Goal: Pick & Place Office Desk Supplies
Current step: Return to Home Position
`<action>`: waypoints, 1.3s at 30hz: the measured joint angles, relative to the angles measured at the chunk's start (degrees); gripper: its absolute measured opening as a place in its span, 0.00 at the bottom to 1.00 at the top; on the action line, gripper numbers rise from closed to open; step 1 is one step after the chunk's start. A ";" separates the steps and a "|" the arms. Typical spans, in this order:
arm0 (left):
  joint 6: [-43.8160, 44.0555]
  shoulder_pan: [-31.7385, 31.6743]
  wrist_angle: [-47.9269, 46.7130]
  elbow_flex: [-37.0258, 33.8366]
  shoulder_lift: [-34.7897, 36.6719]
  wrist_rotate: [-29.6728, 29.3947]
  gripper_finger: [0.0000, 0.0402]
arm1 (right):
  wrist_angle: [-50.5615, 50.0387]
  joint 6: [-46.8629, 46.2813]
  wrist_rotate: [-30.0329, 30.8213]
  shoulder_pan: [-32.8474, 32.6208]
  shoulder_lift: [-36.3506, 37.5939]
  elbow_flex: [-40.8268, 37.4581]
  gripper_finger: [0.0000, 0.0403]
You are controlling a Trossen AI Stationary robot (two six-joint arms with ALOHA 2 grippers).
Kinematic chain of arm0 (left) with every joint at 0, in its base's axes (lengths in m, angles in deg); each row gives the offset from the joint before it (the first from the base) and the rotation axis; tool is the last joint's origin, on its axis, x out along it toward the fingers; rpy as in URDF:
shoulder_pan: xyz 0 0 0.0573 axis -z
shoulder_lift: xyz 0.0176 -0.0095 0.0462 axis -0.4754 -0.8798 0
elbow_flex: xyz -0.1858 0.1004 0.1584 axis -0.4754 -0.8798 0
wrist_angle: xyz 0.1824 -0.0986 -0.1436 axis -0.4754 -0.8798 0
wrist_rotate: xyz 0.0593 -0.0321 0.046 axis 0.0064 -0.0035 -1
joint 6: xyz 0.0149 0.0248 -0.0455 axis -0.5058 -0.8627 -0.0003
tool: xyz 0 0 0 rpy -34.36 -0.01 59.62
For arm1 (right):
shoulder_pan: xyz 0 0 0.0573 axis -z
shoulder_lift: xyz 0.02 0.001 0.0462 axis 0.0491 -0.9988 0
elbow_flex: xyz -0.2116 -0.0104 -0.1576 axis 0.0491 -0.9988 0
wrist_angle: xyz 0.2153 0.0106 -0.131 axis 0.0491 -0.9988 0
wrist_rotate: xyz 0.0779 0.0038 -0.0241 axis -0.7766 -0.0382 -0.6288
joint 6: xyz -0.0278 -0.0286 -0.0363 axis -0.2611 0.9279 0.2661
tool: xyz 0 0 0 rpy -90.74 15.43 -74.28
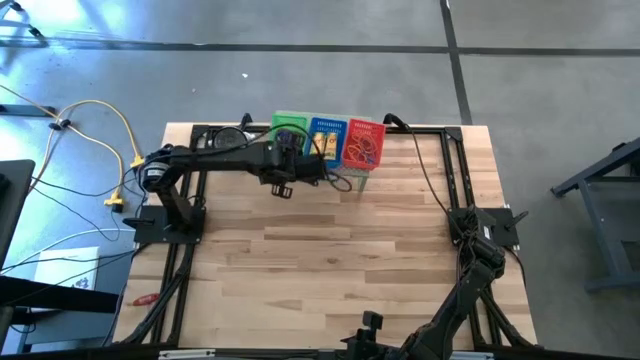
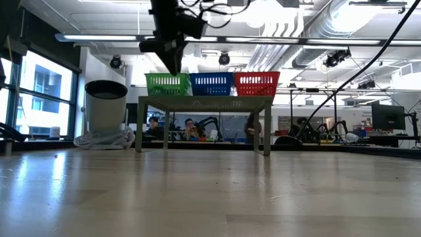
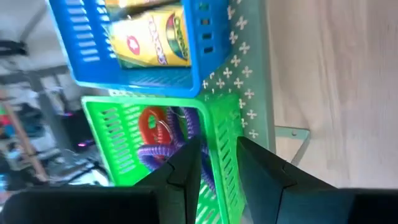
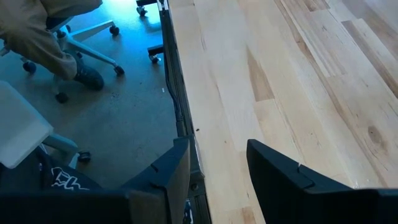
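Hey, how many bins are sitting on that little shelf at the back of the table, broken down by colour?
Green bin: 1
Blue bin: 1
Red bin: 1
Total: 3

My left gripper [image 3: 219,148] is black. 3 slotted bins: green bin [image 3: 115,134], blue bin [image 3: 78,37], red bin [image 2: 256,83]; purple coils [image 3: 158,151].

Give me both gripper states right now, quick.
Left gripper: open, empty, beside the green bin.
Right gripper: open, empty, above the table edge.
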 joint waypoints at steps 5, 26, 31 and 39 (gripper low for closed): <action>0.18 4.05 0.47 0.00 1.73 -8.15 0.24 | 0.00 0.04 -0.01 0.00 0.00 -0.01 0.37; 47.08 20.78 -19.37 0.13 23.98 6.06 0.23 | -1.42 17.76 -12.05 4.24 0.03 -0.01 0.03; 51.35 22.31 -21.08 -2.12 25.80 10.51 0.22 | -17.72 10.05 -9.46 2.69 1.83 -0.01 0.01; 49.68 29.23 -14.03 -16.24 32.72 7.39 0.02 | -24.73 10.10 -0.98 -3.04 2.83 -0.01 0.01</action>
